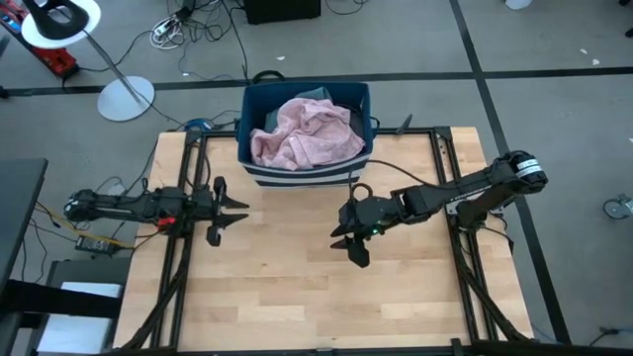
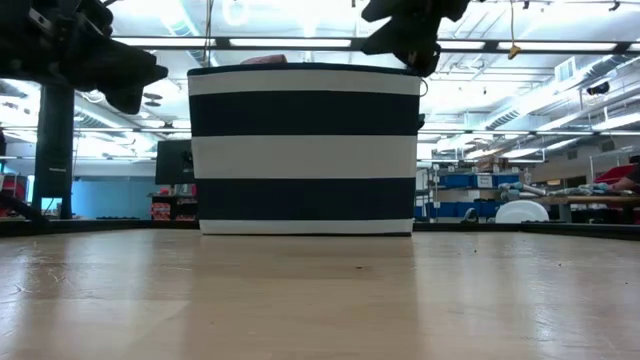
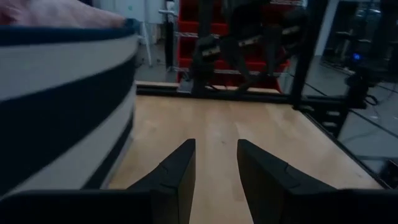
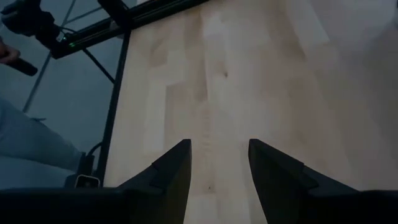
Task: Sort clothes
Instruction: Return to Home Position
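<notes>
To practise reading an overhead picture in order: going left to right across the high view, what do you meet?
White round stand base → left gripper → right gripper. The blue bin holding the pink shirt overlaps the grippers sideways, so it is left out.

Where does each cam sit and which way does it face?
High: overhead, straight down on table, bin with pink shirt; both arms, left end effector, right end effector.
Low: table height, level at the bin; arm parts at top.
Left wrist: on left arm, forward past the left fingers, bin alongside.
Right wrist: on right arm, down at bare wood past the right fingers.
Shared: high, low, left wrist all see the bin.
</notes>
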`<state>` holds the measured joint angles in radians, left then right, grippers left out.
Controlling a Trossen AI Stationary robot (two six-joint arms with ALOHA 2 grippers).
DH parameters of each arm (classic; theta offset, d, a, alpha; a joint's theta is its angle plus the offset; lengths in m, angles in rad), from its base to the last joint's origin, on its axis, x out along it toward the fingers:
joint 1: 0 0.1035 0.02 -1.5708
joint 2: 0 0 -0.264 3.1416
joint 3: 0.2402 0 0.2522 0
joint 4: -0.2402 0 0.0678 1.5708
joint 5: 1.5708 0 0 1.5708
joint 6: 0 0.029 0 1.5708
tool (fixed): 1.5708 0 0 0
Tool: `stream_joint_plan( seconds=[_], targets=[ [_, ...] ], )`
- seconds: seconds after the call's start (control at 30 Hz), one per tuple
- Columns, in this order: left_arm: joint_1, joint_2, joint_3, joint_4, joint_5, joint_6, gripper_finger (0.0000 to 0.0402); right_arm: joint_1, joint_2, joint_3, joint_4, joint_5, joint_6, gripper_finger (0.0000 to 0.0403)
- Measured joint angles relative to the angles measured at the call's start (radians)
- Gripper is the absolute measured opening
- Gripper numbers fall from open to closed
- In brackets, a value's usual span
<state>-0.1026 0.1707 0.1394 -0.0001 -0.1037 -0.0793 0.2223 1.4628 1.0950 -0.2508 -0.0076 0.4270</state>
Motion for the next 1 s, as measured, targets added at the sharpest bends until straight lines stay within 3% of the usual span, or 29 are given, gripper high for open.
stream_joint_plan(
  seconds=[0.3,0.43,0.63,1.0],
  targets=[
    [0.044,-0.139,0.0,-0.06,0.003,0.049,0.0124,-0.016,-0.006,-0.017,0.012,0.038,-0.011,0.0162],
    [0.043,-0.17,0.004,-0.159,0.015,0.027,0.0124,-0.012,-0.062,-0.13,0.127,0.042,0.022,0.0162],
    [0.043,-0.171,0.004,-0.161,0.027,0.026,0.0124,-0.002,-0.212,-0.335,0.364,0.093,0.016,0.0162],
    [0.042,-0.171,-0.011,-0.203,0.0,0.023,0.0124,-0.004,-0.417,-0.529,0.437,0.15,-0.037,0.0162]
  ],
)
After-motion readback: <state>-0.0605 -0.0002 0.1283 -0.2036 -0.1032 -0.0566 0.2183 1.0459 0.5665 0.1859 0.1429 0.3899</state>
